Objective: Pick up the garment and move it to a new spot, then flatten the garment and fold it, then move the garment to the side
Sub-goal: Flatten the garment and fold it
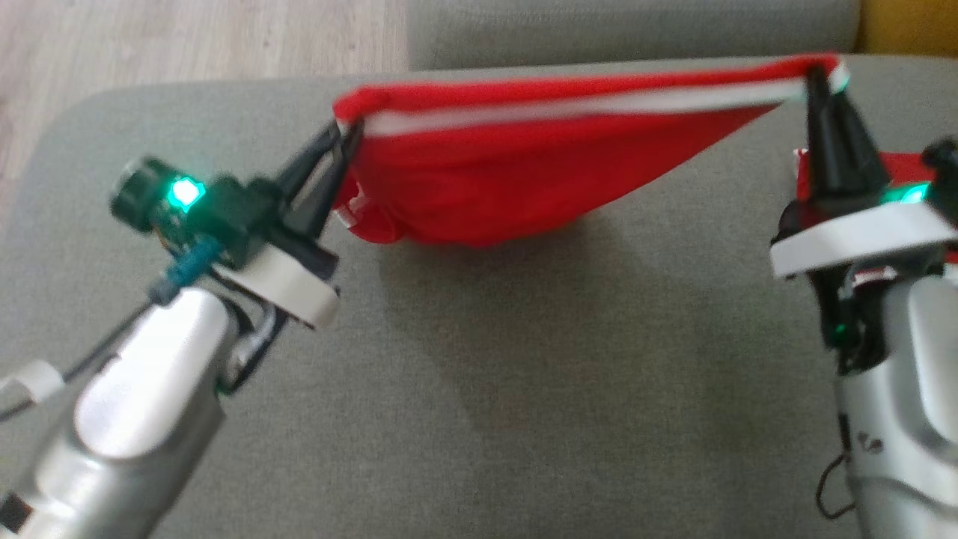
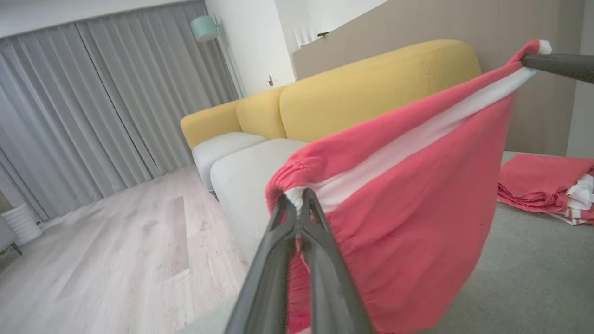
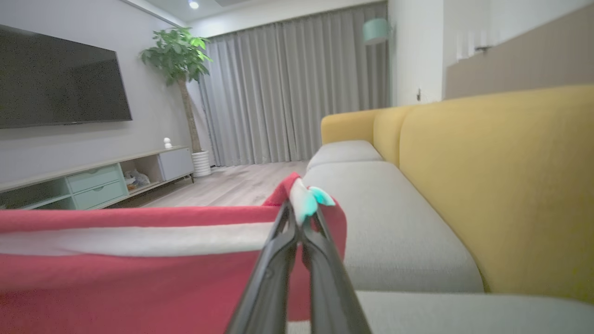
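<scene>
Clamping red garment [image 1: 524, 172] taut: left pincer [image 1: 348, 136], right pincer [image 1: 816, 76]; left wrist view shows second red pile [image 2: 543, 183].

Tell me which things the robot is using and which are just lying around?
For the job: red garment, left claw and right claw, both shut on its edge.
Just lying about: pile of red clothes, yellow sofa back, TV, potted plant.

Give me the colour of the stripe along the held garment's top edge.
White stripe on the red garment; clearest in the head view.
</scene>
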Robot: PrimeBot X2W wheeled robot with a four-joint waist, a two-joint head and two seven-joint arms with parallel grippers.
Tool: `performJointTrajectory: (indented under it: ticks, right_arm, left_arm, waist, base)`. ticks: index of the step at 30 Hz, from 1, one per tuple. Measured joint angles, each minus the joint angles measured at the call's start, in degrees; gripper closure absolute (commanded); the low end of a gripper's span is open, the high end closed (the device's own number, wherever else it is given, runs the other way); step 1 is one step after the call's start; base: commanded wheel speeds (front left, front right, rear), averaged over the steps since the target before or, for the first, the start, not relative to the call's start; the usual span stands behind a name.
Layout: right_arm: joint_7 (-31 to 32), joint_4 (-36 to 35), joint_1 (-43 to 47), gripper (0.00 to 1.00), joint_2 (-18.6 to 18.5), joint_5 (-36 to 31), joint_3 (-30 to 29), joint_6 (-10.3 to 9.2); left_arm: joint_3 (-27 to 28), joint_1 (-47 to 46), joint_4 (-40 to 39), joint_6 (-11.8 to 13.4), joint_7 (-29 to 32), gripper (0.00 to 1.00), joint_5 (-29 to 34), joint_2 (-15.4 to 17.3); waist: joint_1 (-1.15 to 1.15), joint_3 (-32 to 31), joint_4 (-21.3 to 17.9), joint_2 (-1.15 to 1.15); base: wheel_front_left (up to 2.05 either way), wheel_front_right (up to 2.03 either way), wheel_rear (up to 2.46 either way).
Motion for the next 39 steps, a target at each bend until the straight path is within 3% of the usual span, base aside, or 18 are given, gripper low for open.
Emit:
performJointTrajectory:
  ticks: [6,13,19,23,26,30,34,39]
  right_arm:
    - [2.42,-5.79,-1.67,1.00,-1.56,-0.92,-0.69,0.00]
    - [7.10,-16.12,1.07,1.00,-2.09,-3.93,-4.22,0.00]
    - [11.92,-24.54,5.58,1.00,-1.25,-5.99,-6.68,0.00]
    - [13.81,-25.32,6.48,1.00,-0.73,-6.62,-6.93,0.01]
    - [14.52,-23.94,6.19,1.00,-0.96,-6.64,-6.43,0.00]
    - [15.10,-18.30,0.35,1.00,-1.96,-5.34,-4.93,0.01]
    - [14.67,-9.06,-13.15,1.00,-5.45,-4.71,-1.37,0.01]
    - [9.70,6.02,-33.81,1.00,-7.46,-4.56,3.50,0.01]
  left_arm:
    - [0.59,-4.67,-4.89,-0.86,3.60,1.00,0.01,1.76]
    - [1.32,-4.92,-12.27,0.01,7.70,1.00,-0.99,3.22]
    - [2.47,-3.35,-18.74,1.74,10.89,1.00,-2.19,5.24]
    - [2.15,-0.87,-19.45,1.74,12.90,1.00,-3.66,6.11]
    - [2.37,-0.54,-18.50,1.67,12.94,1.00,-4.28,6.23]
    - [2.44,-3.97,-13.79,-1.05,12.68,1.00,-5.10,6.19]
    - [2.29,-13.70,-5.69,-3.63,11.65,1.00,-5.52,5.55]
    - [2.04,-30.22,7.34,-4.88,6.93,1.00,-3.88,3.48]
  waist:
    - [0.00,-3.12,-0.53,0.00]
    - [-0.01,-7.47,-1.47,0.00]
    - [-0.01,-7.93,-2.30,0.00]
    - [-0.01,-7.01,-2.69,0.00]
    - [0.00,-5.27,-2.83,0.00]
    - [0.01,-1.45,-2.97,0.00]
    - [0.02,3.86,-3.08,0.00]
    - [0.03,11.06,-3.30,0.00]
  base:
    - [0.00,0.00,0.00]
    - [0.00,0.00,0.00]
    - [0.00,0.00,0.00]
    - [0.00,0.00,0.00]
    - [0.00,0.00,0.00]
    - [0.00,0.00,0.00]
    - [0.00,0.00,0.00]
    - [0.00,0.00,0.00]
